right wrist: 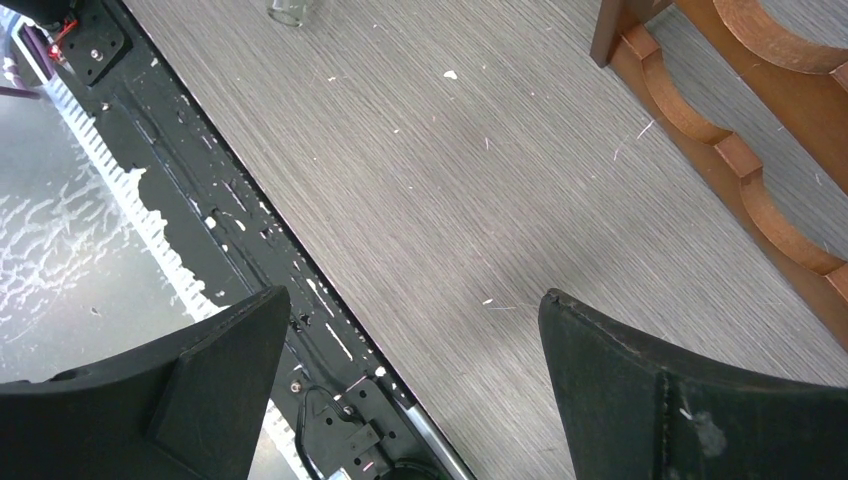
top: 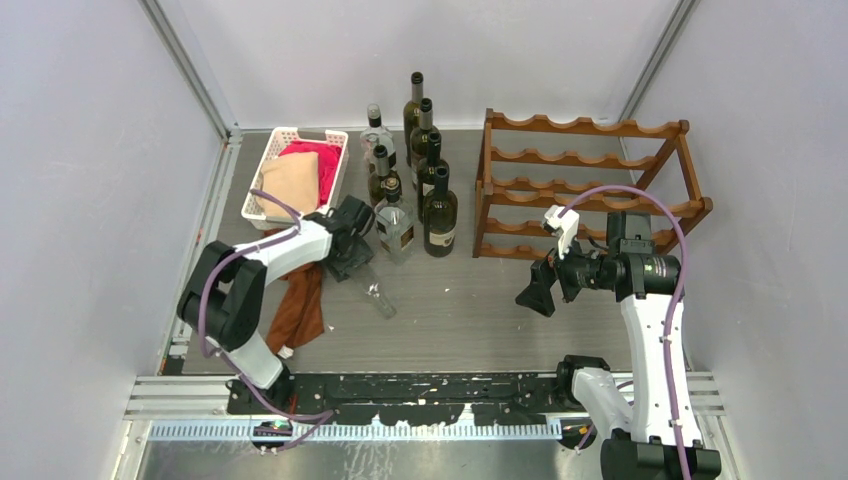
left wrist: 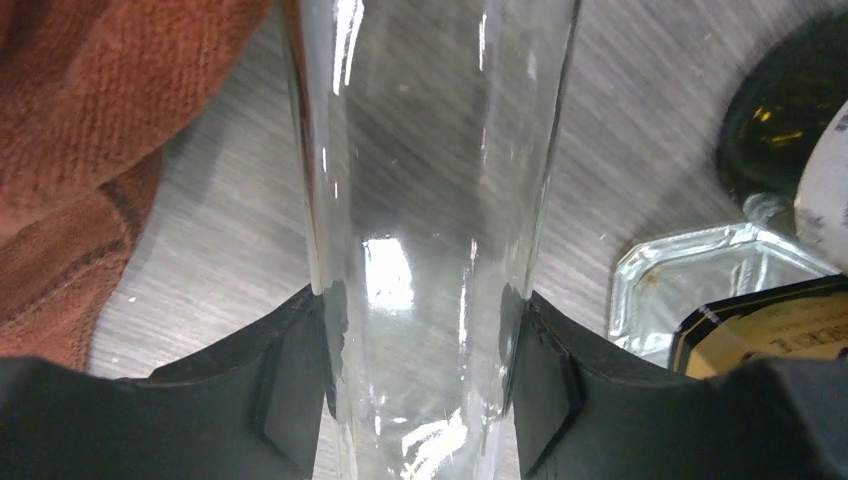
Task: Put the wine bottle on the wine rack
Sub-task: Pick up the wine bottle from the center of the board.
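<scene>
A clear glass wine bottle lies tilted on the grey table, neck toward the near right. My left gripper is shut on its body. In the left wrist view the bottle fills the gap between the gripper's black fingers, which touch both sides. The reddish-brown wooden wine rack stands at the back right with no bottle on it. My right gripper is open and empty, just in front of the rack. The right wrist view shows it above bare table, the rack's scalloped rail at right.
Several dark bottles and a square clear bottle stand at the back centre, close to my left gripper. A white slotted basket holds pink and red cloth. A brown cloth lies left of the bottle. The black mounting rail runs along the near edge.
</scene>
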### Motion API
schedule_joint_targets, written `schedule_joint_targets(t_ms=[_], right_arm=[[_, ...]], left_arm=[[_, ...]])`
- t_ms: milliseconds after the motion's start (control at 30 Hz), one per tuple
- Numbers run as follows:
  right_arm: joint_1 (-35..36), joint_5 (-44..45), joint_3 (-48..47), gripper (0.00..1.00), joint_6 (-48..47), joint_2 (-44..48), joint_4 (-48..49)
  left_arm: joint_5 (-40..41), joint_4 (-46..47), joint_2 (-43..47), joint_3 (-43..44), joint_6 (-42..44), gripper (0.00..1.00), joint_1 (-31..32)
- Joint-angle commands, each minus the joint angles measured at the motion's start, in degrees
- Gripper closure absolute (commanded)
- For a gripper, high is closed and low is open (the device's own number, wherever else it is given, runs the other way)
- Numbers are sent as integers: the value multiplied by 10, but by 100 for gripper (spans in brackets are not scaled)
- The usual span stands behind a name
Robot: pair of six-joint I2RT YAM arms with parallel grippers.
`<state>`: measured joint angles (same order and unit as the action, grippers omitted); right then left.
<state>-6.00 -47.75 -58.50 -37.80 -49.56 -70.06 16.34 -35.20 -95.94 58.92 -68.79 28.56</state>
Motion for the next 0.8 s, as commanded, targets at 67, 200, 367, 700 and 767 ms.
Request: schedule_joint_targets(t_ms=[67,200,367,700,767], right_arm=[[2,-25,-12,0,-3,-3,3],[2,-38,-13,0,-6,-7,-3],[3,-65,-17,0,-11,-20,-23],[18,-123,-51,0,-55,-63,-108],[30,-128,-62,0,-52,-70,-118]], left_arm=[[-24,16,119,-59,-5,92,3],[-47,23,226,-110,-2,98,3],[-102,34,371,-168,11,100,3],[-247,211,636,-272,15,100,4],[-263,256,675,-269,17,100,4]])
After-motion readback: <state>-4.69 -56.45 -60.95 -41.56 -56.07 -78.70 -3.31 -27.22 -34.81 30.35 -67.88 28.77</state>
